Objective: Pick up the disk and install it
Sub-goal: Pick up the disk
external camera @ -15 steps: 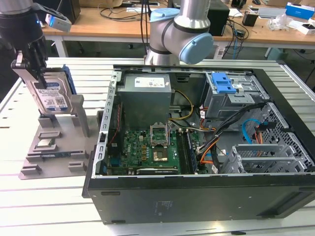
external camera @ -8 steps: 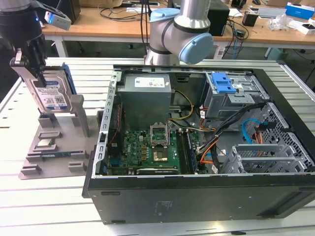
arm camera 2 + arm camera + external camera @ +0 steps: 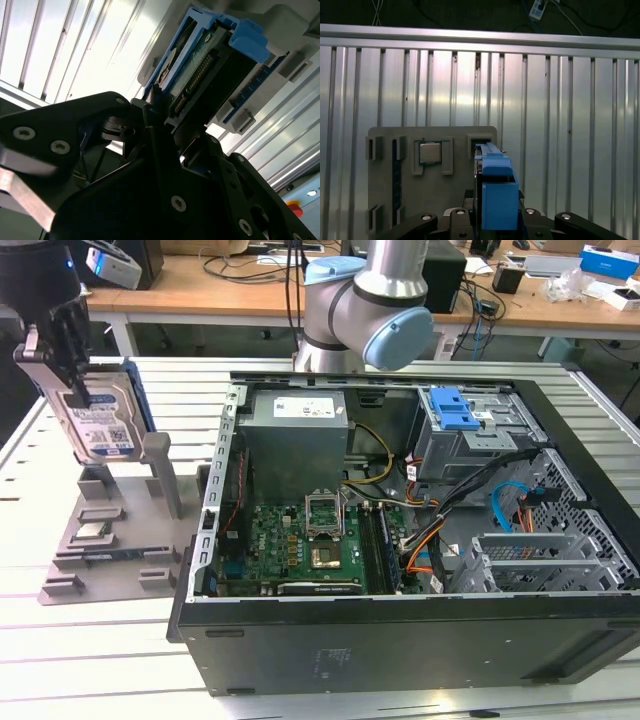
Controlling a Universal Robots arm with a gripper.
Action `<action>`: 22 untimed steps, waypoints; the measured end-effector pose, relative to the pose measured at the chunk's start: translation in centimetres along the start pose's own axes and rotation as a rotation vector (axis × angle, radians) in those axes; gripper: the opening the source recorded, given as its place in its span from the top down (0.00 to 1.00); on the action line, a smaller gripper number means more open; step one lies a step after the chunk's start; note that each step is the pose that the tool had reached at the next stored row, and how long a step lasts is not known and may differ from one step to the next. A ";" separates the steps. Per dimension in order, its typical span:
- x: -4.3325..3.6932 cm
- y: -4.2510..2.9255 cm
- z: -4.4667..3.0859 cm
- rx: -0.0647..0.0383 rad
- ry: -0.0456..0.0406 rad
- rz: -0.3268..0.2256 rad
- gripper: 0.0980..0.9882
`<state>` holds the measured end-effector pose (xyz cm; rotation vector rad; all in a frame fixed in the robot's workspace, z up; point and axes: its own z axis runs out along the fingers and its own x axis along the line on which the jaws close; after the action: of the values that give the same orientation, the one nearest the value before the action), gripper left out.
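While the arm is reaching across to the exterior view's left, its black gripper (image 3: 72, 375) is squeezing its fingers tight on the disk (image 3: 100, 420), a flat rectangular silver metal hard drive with a white-and-blue label and a blue plastic bracket around it. The disk is standing upright on edge, right above the grey plastic fixture tray (image 3: 65, 585) and just beside one of its upright posts. Honestly I can't tell whether the bottom edge is clear of the tray slot or still touching it. In the second wrist view the gripper (image 3: 165, 107) is pinching the disk (image 3: 200, 75) by its connector end, jaws clamped on either face. In the first wrist view the disk (image 3: 495, 185) is showing edge-on with the blue bracket facing the camera, and a small square silver chip (image 3: 430, 152) is sitting flat in its own pocket of the fixture tray (image 3: 385, 200), beside the disk but not touching it. Off to the exterior view's right, an open black computer case (image 3: 400, 640) is lying on the ribbed metal table (image 3: 100, 670), well apart from the disk, with a green motherboard (image 3: 290, 540) inside and a blue plastic latch (image 3: 452, 408) on a grey metal cage toward the back.
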<state>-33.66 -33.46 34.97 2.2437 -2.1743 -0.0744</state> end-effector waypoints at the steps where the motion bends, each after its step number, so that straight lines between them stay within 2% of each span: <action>1: -0.02 0.01 -0.15 0.000 0.0000 0.000 0.70; 13: -0.17 0.08 -1.81 0.000 0.0000 0.000 0.70; 22: -0.19 0.11 -2.51 0.000 0.0000 0.000 0.70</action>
<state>-33.66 -33.33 37.49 2.2436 -2.1743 -0.0745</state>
